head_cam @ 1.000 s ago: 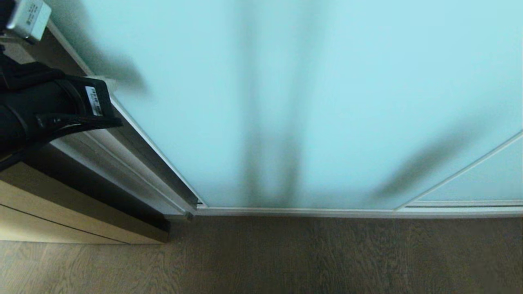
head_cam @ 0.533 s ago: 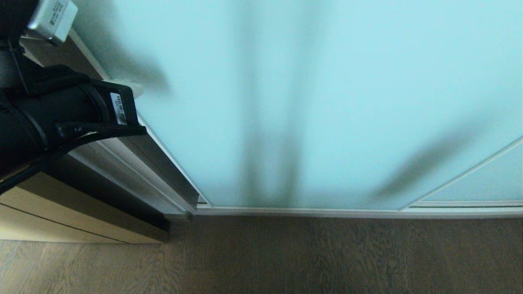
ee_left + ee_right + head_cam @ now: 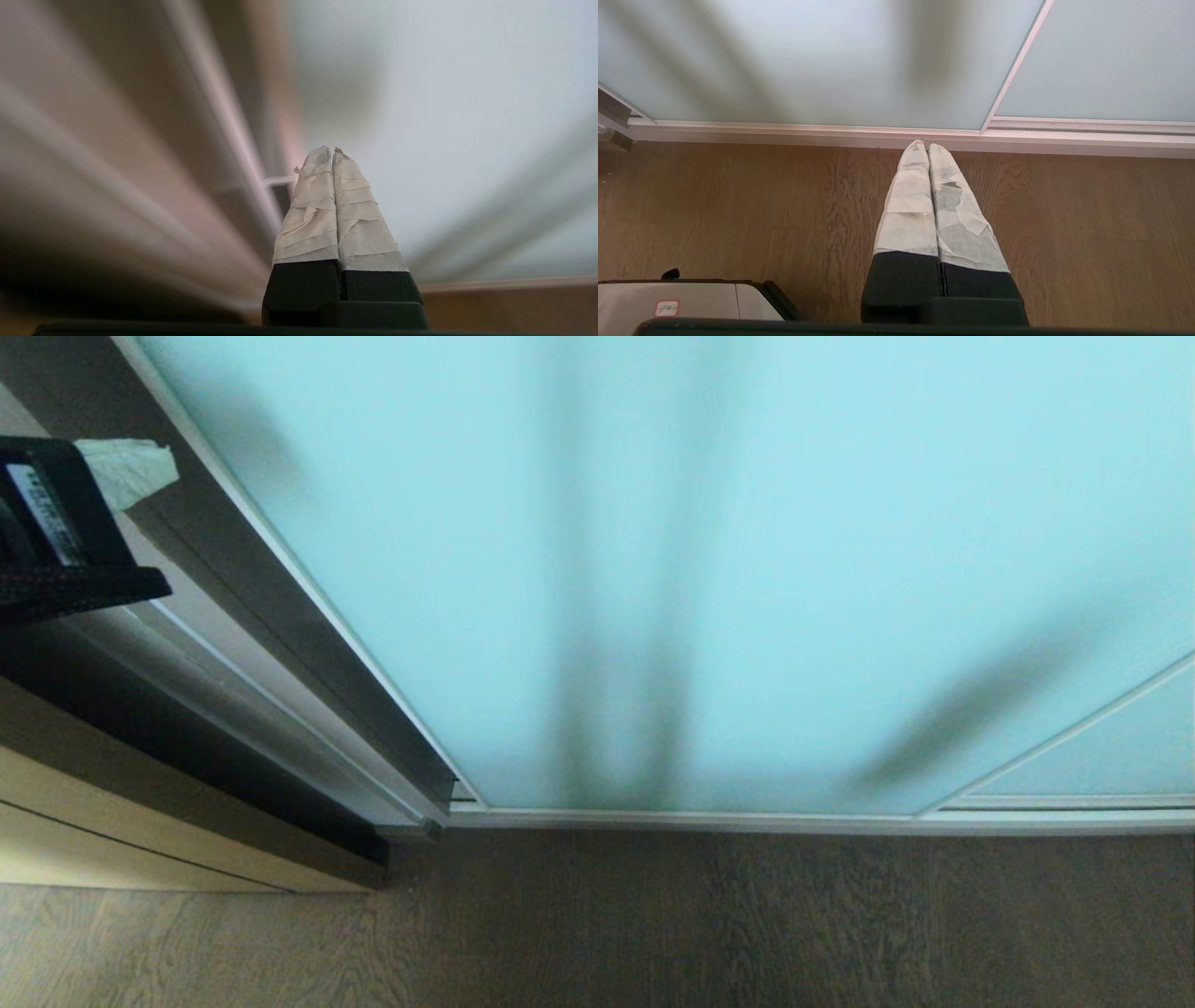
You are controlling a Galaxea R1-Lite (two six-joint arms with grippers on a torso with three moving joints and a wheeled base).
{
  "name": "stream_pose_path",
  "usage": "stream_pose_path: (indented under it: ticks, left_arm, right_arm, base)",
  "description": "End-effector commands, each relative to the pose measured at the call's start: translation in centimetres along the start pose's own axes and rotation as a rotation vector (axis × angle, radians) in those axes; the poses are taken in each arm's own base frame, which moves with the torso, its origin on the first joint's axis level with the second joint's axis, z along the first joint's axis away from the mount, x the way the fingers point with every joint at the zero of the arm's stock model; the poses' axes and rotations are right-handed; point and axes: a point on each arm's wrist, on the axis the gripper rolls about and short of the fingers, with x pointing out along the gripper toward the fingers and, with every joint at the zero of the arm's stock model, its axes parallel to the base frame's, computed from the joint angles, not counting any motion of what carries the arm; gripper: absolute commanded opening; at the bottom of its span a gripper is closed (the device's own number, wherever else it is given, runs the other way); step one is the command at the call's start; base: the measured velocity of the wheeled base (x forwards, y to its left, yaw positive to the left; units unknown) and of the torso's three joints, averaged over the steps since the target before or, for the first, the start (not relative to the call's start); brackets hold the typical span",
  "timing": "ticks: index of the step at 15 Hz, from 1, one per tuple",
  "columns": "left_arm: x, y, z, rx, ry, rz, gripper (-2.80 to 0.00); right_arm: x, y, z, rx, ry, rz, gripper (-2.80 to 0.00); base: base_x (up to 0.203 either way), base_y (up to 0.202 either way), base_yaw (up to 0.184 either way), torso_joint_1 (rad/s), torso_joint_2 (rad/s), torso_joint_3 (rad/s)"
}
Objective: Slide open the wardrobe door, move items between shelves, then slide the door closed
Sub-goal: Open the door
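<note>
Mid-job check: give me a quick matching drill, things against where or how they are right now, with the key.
Things:
1. sliding wardrobe door
2. left hand
3. right hand
4. floor

States:
A. shut, empty, pointing down over the wood floor near the door's bottom rail
B. brown wood grain
C. pale aqua frosted glass, filling most of the head view
D. shut, empty, at the head view's left edge beside the door's frame

Pairs: 1-C, 2-D, 3-A, 4-B
</note>
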Motion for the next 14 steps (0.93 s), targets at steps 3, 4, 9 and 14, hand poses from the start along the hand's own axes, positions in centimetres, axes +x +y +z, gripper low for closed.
stream_pose_path:
  ticks: [3, 4, 9, 14]
  left_arm:
    - [-0.7, 1.0, -0.1, -0.002, 0.015, 0.095, -2.80]
    - [0.0, 0.9, -0.5, 0.010, 0.038, 0.111, -2.80]
    - [2.8, 0.8, -2.2, 0.043, 0.112, 0.211, -2.80]
    - [6.2, -0.2, -3.5, 0.028, 0.101, 0.220, -2.80]
  right_arm:
    - [0.0, 0.0, 0.0, 0.001, 0.001, 0.000, -2.80]
    - [0.0, 0.0, 0.0, 0.001, 0.001, 0.000, -2.80]
    - [0.0, 0.0, 0.0, 0.001, 0.001, 0.000, -2.80]
    - [0.0, 0.0, 0.0, 0.001, 0.001, 0.000, -2.80]
  base:
    - [0.000, 0.000, 0.000, 0.000, 0.00, 0.000]
    - [0.000, 0.000, 0.000, 0.000, 0.00, 0.000]
    - [0.000, 0.000, 0.000, 0.000, 0.00, 0.000]
    - [0.000, 0.000, 0.000, 0.000, 0.00, 0.000]
